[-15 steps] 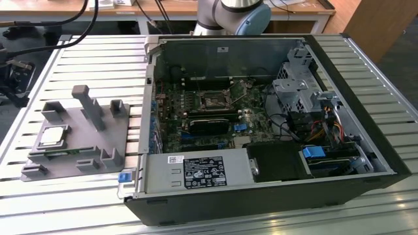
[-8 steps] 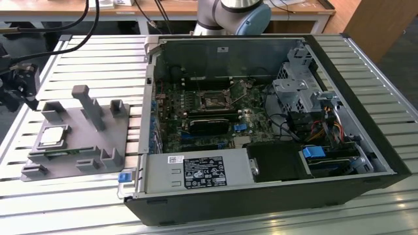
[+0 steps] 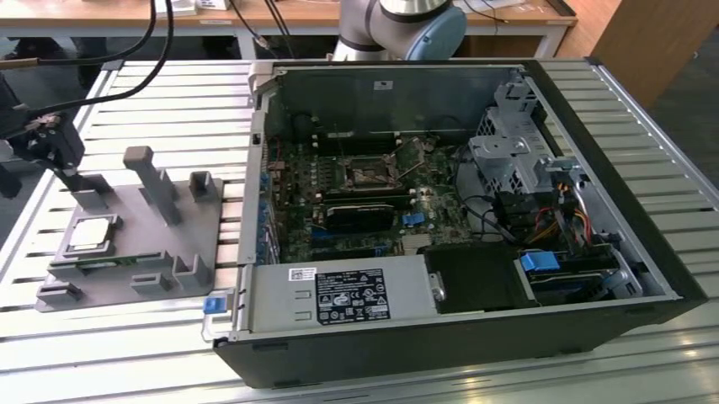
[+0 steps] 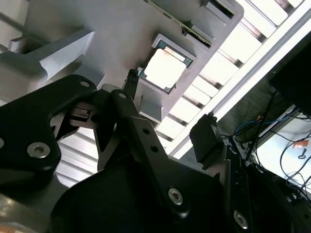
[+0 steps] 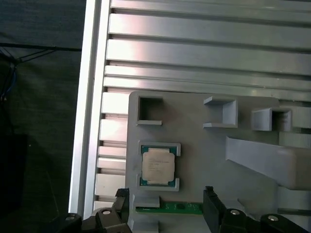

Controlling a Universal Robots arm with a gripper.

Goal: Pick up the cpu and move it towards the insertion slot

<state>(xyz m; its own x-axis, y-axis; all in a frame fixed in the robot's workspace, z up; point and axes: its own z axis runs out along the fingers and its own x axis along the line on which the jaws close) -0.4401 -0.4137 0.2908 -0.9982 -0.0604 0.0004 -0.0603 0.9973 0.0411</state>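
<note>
The tool (image 5: 165, 212) hangs with its two black fingers (image 5: 212, 209) spread wide and nothing between them (the gap looks broader than the chip beneath). In the second wrist view the tool (image 4: 168, 108) shows the same parted stance, clear of everything under it.

Below it, apart from the fingertips, lies the cpu (image 5: 158, 165). It sits flat in a shallow square recess of the grey plastic fixture (image 5: 209, 145), silvery top upward, with nothing touching it; the second wrist view shows the cpu (image 4: 165, 68) seated the same way. Just beside the chip, a narrow green memory stick (image 5: 170, 208) sits in its own groove. The fixture rests on the slatted aluminium surface (image 5: 204, 53).

In the exterior view the tool (image 3: 54, 156) is at the exterior view's left, over the far end of the fixture (image 3: 157, 252), with the cpu (image 3: 90, 236) on the fixture's left part. Well apart, toward the exterior view's right, an open computer case (image 3: 629, 194) lies on its side on the same surface (image 3: 168, 109). A power supply (image 3: 337, 295) fills its near edge. Beyond that is the green motherboard (image 3: 292, 210), and on it the insertion slot (image 3: 365, 174), a dark square in a metal frame. Farthest off, the arm (image 3: 405, 25) rises behind the case.
</note>
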